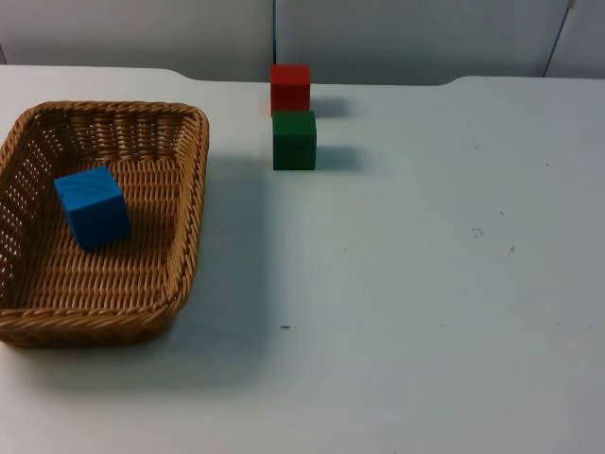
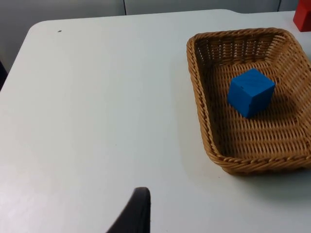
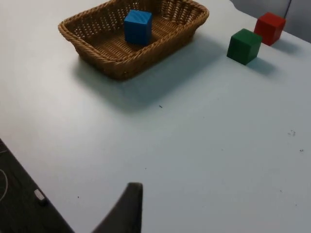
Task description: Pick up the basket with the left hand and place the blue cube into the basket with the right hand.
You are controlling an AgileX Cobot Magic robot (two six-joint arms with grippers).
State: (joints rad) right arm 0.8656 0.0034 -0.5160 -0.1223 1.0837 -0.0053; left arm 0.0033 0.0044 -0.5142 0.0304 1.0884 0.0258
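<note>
The woven wicker basket (image 1: 192, 203) stands on the white table at the left of the top view. A blue cube (image 1: 93, 207) lies inside it, on the basket floor toward its left half. The left wrist view looks at the basket (image 2: 206, 131) and the blue cube (image 2: 250, 92) from a distance, with bare table between them and my left gripper (image 2: 138, 213). My right gripper (image 3: 127, 208) hangs well back from the basket (image 3: 116, 68) and the blue cube (image 3: 137, 27). Neither gripper touches anything.
A green cube (image 1: 294, 140) sits right of the basket, with a red cube (image 1: 290, 88) just behind it near the grey wall. The table's edge runs close to the right gripper, beside a dark floor (image 3: 19, 204). Bare white table (image 1: 444, 284) stretches to the right.
</note>
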